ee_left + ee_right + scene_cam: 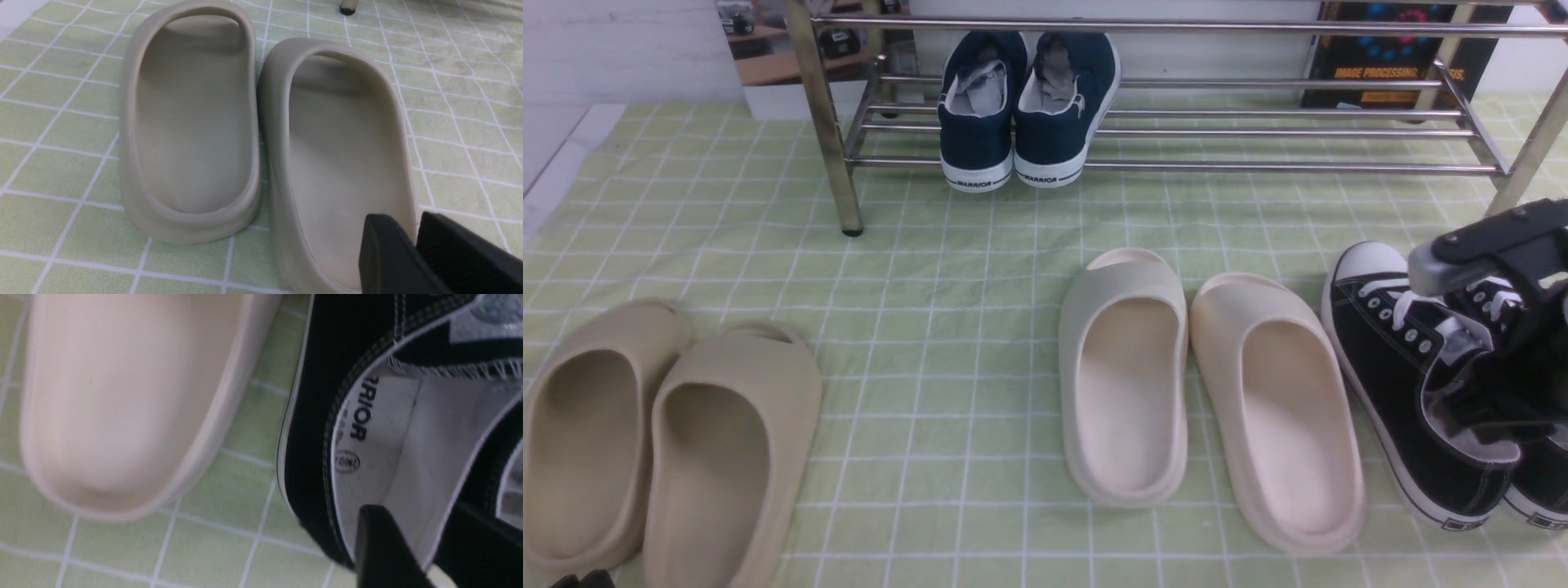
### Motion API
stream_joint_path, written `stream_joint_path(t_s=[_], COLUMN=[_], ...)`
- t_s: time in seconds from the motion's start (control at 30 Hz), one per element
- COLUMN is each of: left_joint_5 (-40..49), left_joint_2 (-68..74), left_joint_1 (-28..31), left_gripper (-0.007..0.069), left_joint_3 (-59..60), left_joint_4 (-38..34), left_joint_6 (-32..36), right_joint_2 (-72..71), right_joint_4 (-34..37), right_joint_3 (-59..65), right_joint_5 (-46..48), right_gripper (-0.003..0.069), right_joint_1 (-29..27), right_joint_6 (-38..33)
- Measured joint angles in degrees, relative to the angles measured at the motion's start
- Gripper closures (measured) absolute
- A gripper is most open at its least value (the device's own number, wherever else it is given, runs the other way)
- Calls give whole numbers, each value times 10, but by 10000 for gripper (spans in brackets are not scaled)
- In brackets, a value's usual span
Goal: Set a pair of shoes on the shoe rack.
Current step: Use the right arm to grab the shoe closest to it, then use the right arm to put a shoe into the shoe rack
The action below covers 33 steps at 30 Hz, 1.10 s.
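Nearest the lens, the right pincer (429,547) has one black finger (380,547) above the pale insole of the black canvas sneakers (310,416) and the other beyond the collar edge. The collar wall stands between the jaws, but whether it is clamped cannot be told. Only this wrist view shows the insole print, the letters "RIOR". Only the front view shows the white rubber toe cap, white laces, metal eyelets and striped white sole. The pair sits side by side on the green checked cloth (947,310) directly beneath this pincer. The shoe rack (1176,167), made of shiny chrome tubes, stands well beyond it and carries navy WARRIOR sneakers (1025,114) on its lowest bars. Smooth cream foam slides (1127,384) lie just beside the pincer, toward the other arm. The left wrist view alone shows the left pincer (416,245), with a narrow slit between its fingers, over the heel rim of matte tan slides (192,122). It holds nothing.
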Motion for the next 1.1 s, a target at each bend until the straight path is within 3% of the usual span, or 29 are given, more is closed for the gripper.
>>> stream_joint_path(t_s=[0.1,0.23,0.33,0.4,0.47,0.53,0.77,1.1], left_joint_5=[0,0,0,0,0,0,0,0], left_joint_2=[0,0,0,0,0,0,0,0], left_joint_1=[0,0,0,0,0,0,0,0], left_gripper=[491,491,487,483,480,480,473,461], left_joint_3=[0,0,0,0,0,0,0,0], left_joint_4=[0,0,0,0,0,0,0,0], left_joint_6=[0,0,0,0,0,0,0,0], right_joint_2=[41,79,97,94,83,68,19,106], right_joint_4=[-1,0,3,14,15,11,20,-14], right_joint_3=[0,-2,-4,-4,-7,-15,-102,-274], right_joint_5=[-41,-55,-55,-49,-37,-15,103,119], right_gripper=[228,206,309,494,610,647,648,648], right_joint_1=[1,3,5,6,9,14,44,45], right_joint_6=[5,7,7,7,6,-1,-31,-69])
